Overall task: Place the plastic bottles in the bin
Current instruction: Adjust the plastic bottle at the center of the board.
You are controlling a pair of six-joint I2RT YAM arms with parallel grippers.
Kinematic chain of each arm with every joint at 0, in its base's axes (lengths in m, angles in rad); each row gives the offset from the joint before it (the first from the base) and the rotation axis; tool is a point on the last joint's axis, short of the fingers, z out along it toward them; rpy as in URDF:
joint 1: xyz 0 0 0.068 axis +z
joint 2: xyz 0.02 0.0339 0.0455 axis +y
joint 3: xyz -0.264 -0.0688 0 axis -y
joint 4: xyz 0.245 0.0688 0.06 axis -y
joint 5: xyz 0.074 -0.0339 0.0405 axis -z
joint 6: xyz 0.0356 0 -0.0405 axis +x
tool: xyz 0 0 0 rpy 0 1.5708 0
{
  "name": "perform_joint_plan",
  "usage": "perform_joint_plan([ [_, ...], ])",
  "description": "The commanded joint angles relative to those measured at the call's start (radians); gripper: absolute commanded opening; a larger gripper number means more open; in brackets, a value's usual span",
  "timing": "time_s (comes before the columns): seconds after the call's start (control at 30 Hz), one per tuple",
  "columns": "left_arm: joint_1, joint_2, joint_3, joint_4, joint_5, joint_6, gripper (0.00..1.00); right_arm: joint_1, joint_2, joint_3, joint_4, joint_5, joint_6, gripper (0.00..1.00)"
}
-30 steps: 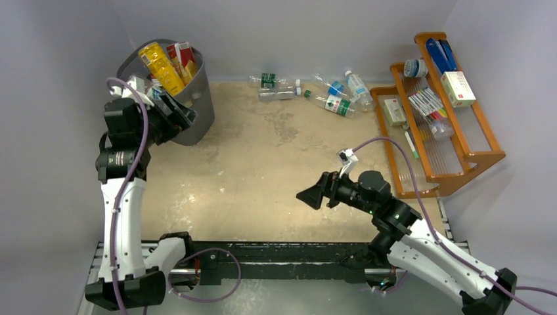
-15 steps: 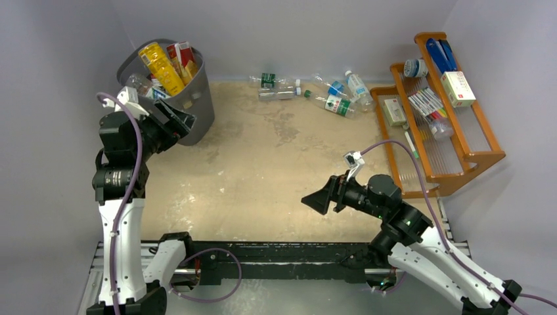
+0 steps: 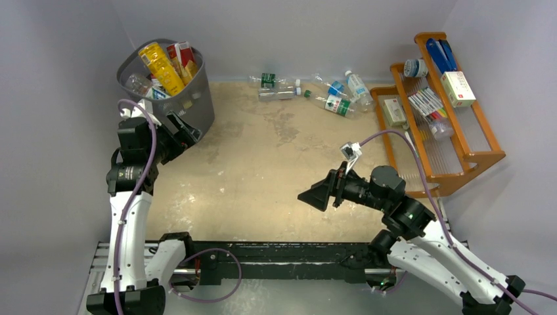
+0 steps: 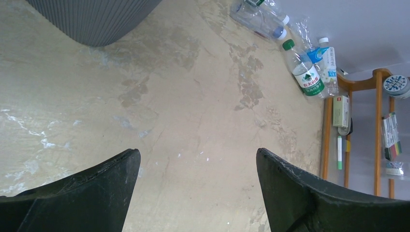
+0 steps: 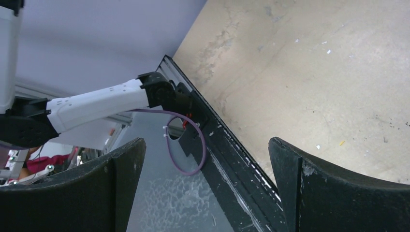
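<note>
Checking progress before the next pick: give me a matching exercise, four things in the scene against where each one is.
1. yellow bottle
2. green-capped bottle
3. bin
4. wooden rack

A. lying on the table by the far wall
B. standing at the far left corner
C. sticking up out of the bin
D. along the right edge

Pairs: 1-C, 2-A, 3-B, 4-D

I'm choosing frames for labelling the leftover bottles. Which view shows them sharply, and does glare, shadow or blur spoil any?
Top external: even soft light, no hard shadows, the plastic bottles small but sharp by the far wall. Left wrist: sharp, they crowd the upper right corner, dark fingers fill the bottom. Right wrist: no bottles, only table and rail.
</note>
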Motion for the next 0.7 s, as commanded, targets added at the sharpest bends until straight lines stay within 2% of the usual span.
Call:
perform_joint_plan([
  [0.0, -0.02, -0.009, -0.056, 0.145, 0.027, -0.05, 0.89, 0.003, 0.022, 0.066, 0.06, -0.037, -0.02, 1.0],
  [0.4, -0.034, 0.058, -0.008, 0.183, 0.124, -0.022, 0.9, 0.003, 0.111, 0.143, 0.142, 0.04, -0.049, 1.0],
  [0.57, -0.059, 0.095, -0.027, 0.25, 0.146, -0.042, 0.9, 0.003, 0.139, 0.189, 0.087, 0.156, -0.069, 1.0],
  [0.67, -0.108, 0.129, -0.049, 0.312, 0.136, -0.05, 0.9, 0.003, 0.224, 0.247, 0.046, 0.284, -0.154, 1.0],
])
